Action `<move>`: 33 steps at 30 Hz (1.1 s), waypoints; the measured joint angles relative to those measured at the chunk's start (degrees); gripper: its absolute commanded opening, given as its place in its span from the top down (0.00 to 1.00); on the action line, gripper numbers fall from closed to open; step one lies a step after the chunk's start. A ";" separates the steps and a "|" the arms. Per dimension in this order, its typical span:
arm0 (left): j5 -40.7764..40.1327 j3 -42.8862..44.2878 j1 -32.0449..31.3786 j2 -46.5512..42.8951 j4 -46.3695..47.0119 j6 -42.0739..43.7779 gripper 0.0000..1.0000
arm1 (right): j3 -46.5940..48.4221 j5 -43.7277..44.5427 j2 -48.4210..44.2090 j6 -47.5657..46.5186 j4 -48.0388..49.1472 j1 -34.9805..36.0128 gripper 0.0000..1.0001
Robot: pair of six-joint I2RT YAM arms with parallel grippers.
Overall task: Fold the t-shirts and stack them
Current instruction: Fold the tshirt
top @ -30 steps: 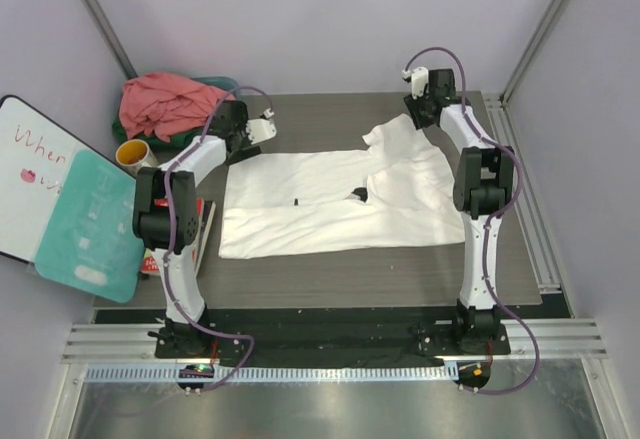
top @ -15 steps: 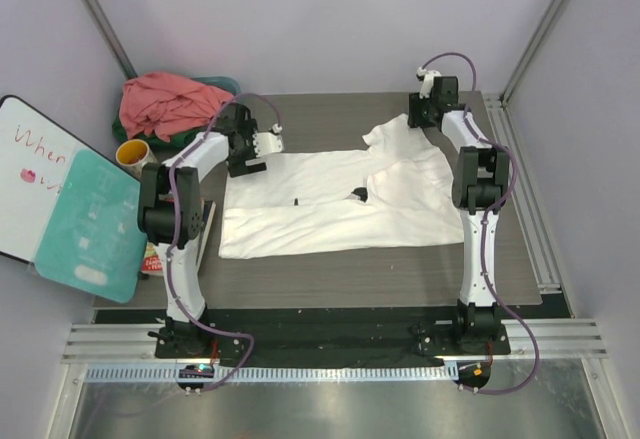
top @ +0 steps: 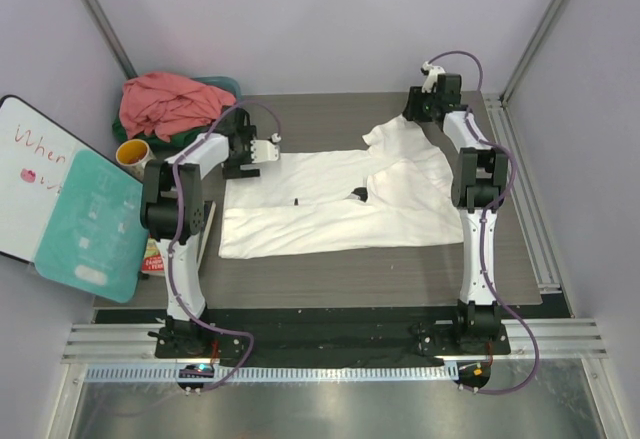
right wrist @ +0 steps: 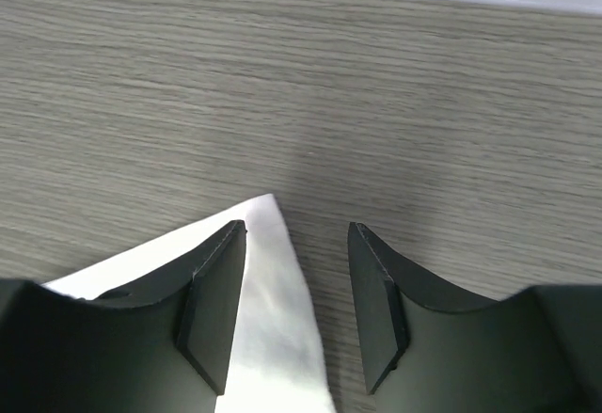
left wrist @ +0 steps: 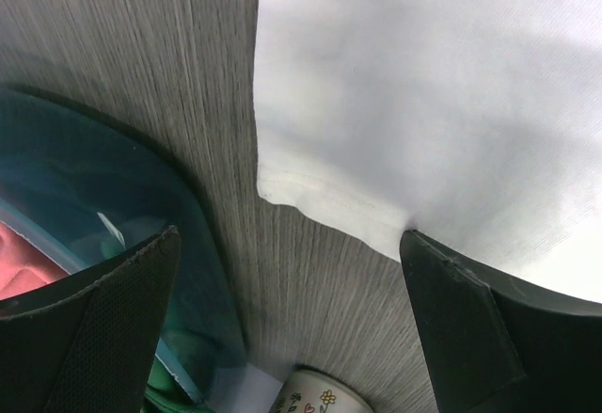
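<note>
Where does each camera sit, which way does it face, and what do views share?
Top external: above, behind the bases, looking down at table, left arm, right arm, white t-shirt.
Left wrist: down past the open left hand at a shirt corner.
Right wrist: down through open right hand at another corner.
Shared: the white t-shirt.

Two arms, L (top: pixel 178 269) & R (top: pixel 478 259): white link shells alternating w/ black joint housings. Black bases (top: pixel 185 339) at 6 o'clock of the top view. A purple cable (top: pixel 245 106) runs along each arm, looping free near the wrist and again by the base. Small white block on each wrist. Jaws matte black, wedge-shaped; L pair w/ fine-textured faces, R pair w/ flat, angular inner pads.
</note>
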 measured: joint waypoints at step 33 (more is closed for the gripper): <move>2.36 11.67 3.80 6.16 -7.50 -19.12 0.00 | -5.35 1.03 -2.25 -1.64 1.36 2.60 0.99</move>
